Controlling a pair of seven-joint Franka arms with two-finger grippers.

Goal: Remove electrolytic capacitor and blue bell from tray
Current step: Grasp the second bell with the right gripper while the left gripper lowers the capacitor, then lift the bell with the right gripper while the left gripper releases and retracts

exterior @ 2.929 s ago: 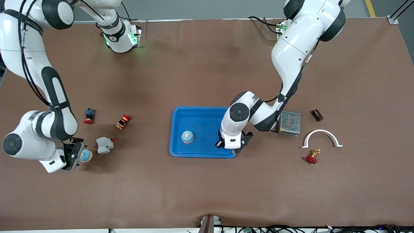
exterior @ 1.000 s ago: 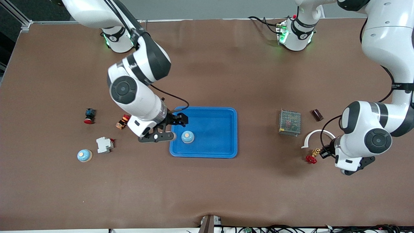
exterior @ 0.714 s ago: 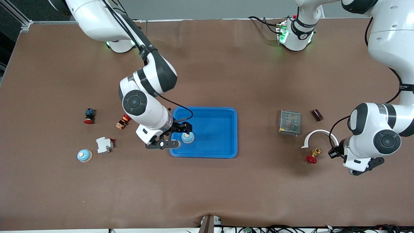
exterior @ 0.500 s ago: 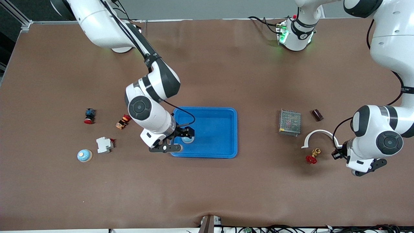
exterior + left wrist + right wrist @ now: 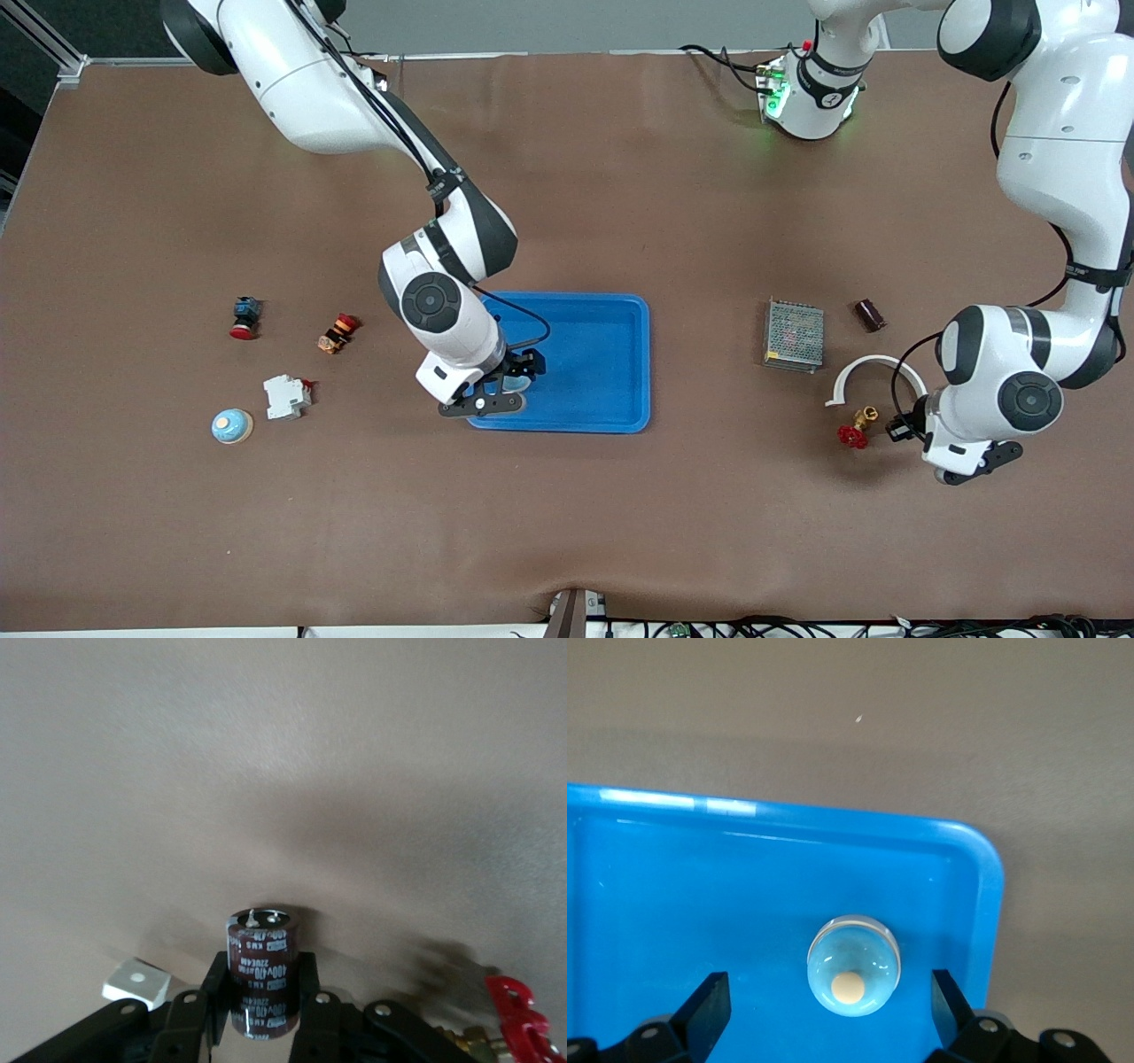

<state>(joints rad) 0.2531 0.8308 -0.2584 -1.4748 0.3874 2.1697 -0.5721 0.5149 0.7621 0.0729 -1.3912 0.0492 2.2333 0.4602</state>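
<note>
Right now two jobs run side by side, and each carries its own risk.

Over the tray (image 5: 611, 354), the right gripper (image 5: 503, 388) hangs with its jaws spread wide, one finger to each side of the blue bell (image 5: 853, 966), not touching it. The bell sits in the tray near the corner nearest the camera at the right arm's end, close to the rim. It is a smooth dome, so if the fingers close too high on the curve it would likely squirt out or tip. The finger nearer the rim also has little room; coming down, it could catch the tray wall and shove the whole tray.

Toward the left arm's end of the table, the left gripper (image 5: 928, 436) hovers over bare table just beside a red valve (image 5: 852, 435), clamped on the capacitor (image 5: 260, 979). In the left wrist view the dark cylinder lies on its side between the pads, gripped across its body. Released from too high, it may well roll into the valve or the white arch (image 5: 878, 377) beside it.

A second bell (image 5: 232, 426) lies on the table well apart from the tray, near a white breaker (image 5: 286, 396); it plays no part in this grasp.
</note>
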